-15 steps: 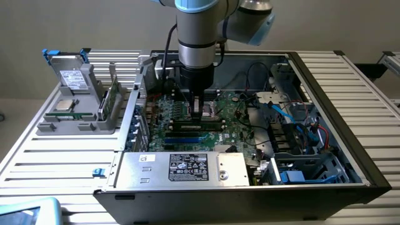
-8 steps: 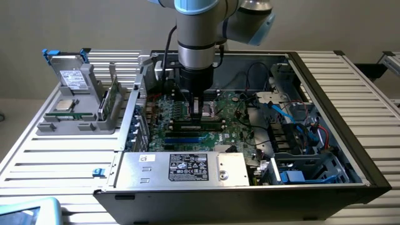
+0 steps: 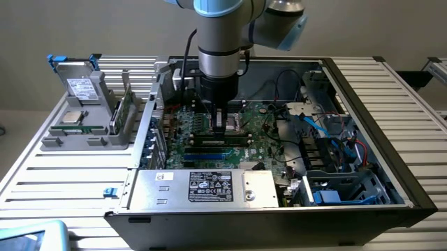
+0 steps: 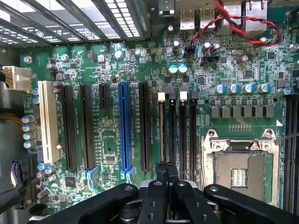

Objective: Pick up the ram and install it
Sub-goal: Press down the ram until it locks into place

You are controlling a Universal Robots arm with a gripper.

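Gripper [image 3: 219,125] sits low inside the open computer case [image 3: 391,157], fingers [image 4: 166,171] pressed together with nothing between them — you can see the two black tips meeting in the wrist view, just above the motherboard [image 4: 112,149]. In the exterior view the tips come down onto the ram [image 3: 222,139], a long dark stick lying in the slot area near the middle of the board; you cannot tell from either picture whether it is fully seated.

In the wrist view, you have the fingertips over the row of narrow black memory slots [image 4: 181,130] with pale latches at their far ends, between the blue expansion slot [image 4: 124,126] and the open processor socket [image 4: 239,165]. A white expansion slot [image 4: 48,122] stands further along past the blue one.

Outside the case, toward the exterior view's left, a grey parts holder [image 3: 87,120] rests on the slatted table [image 3: 63,178] — a square silver chip [image 3: 73,116] lies in it. The power supply [image 3: 206,187] with its label fills the near edge of the case.
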